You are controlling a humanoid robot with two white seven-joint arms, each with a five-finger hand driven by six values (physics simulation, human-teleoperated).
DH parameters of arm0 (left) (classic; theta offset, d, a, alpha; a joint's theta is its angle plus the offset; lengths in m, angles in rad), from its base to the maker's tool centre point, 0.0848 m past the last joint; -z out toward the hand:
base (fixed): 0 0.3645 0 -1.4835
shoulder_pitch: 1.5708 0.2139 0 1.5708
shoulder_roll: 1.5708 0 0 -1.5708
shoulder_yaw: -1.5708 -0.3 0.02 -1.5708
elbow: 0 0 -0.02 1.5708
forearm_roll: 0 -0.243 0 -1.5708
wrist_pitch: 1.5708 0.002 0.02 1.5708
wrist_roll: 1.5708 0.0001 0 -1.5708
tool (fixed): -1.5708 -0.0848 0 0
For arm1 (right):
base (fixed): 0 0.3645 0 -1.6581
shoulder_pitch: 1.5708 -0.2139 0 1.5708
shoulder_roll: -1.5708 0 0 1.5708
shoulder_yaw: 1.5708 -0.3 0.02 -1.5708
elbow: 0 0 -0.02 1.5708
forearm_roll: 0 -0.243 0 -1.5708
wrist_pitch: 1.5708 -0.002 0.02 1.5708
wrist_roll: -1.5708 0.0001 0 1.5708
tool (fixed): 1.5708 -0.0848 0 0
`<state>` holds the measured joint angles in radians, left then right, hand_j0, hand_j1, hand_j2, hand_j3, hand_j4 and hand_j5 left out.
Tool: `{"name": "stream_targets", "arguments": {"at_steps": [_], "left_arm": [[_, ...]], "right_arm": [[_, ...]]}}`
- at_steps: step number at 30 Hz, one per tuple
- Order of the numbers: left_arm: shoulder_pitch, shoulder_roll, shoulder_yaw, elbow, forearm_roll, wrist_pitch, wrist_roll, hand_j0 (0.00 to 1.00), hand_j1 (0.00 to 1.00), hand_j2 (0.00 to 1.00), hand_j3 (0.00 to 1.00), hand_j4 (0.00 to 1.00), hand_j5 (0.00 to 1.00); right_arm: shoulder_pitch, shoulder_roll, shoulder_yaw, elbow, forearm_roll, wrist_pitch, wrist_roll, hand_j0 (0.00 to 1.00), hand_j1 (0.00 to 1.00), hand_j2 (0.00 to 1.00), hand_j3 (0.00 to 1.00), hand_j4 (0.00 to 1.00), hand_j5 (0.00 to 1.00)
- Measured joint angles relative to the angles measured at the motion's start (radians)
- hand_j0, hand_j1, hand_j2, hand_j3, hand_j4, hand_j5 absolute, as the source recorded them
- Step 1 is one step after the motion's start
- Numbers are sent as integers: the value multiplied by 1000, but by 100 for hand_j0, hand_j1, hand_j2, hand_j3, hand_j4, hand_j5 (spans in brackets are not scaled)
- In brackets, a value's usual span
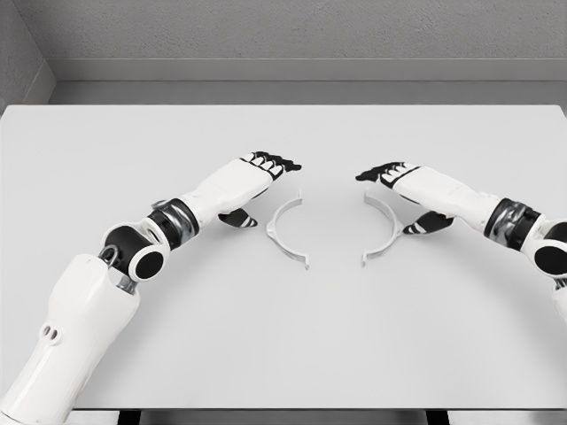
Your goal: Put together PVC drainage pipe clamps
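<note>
Left robot hand (262,173) fingers extended, holding nothing, just beside left clamp half (285,232), right robot hand (400,180) likewise loose and empty beside right clamp half (384,230), two halves total, apart, openings facing, flat on white surface (283,345)

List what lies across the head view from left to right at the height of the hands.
Left hand → left white half-ring clamp piece → right white half-ring clamp piece → right hand, all on the white table.

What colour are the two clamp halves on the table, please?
White, seen in the head view: left clamp half, right clamp half.
</note>
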<state>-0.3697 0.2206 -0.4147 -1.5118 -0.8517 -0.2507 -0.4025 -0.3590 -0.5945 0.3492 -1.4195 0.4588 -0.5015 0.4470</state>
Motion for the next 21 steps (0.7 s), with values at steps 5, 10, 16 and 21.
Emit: {"name": "stream_targets", "arguments": {"at_steps": [5, 10, 16, 21], "left_arm": [[-3, 3, 1, -2, 2, -3, 0, 100, 100, 100, 100, 100, 100], [-5, 7, 2, -4, 6, -7, 0, 100, 100, 100, 100, 100, 100], [-3, 8, 3, -3, 7, -8, 0, 100, 100, 100, 100, 100, 100], [-12, 8, 3, -1, 8, -9, 0, 100, 100, 100, 100, 100, 100]], "right_arm": [[0, 0, 3, -7, 0, 0, 0, 100, 100, 100, 100, 100, 100], [0, 0, 6, -12, 0, 0, 0, 100, 100, 100, 100, 100, 100], [0, 0, 6, -13, 0, 0, 0, 100, 100, 100, 100, 100, 100], [-2, -8, 2, -11, 2, 0, 0, 100, 100, 100, 100, 100, 100]]}}
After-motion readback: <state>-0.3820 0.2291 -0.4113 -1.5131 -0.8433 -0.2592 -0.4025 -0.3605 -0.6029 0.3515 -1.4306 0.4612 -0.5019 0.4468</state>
